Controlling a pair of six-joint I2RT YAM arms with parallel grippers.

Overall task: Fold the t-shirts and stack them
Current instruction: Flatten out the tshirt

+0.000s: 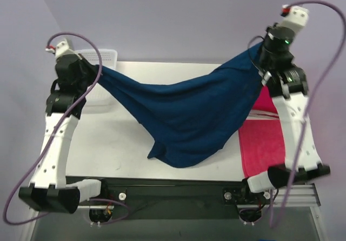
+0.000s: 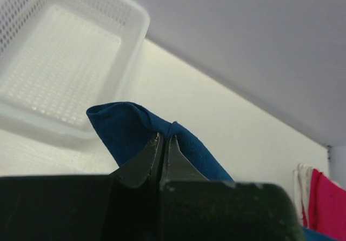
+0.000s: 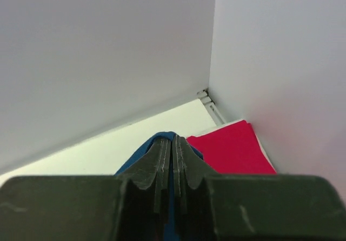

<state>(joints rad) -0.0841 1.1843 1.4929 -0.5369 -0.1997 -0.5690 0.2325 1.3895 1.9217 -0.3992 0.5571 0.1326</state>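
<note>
The left gripper (image 2: 164, 139) pinches the blue shirt (image 2: 135, 130) mid-frame. A white basket (image 2: 65, 57) sits upper left. A red shirt (image 2: 327, 203) shows lower right.

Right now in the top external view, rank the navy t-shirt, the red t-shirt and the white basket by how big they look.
1. navy t-shirt, by far the largest.
2. red t-shirt, partly covered by the navy one.
3. white mesh basket, smallest as seen; only part of it shows, so its real size is unsure.
</note>
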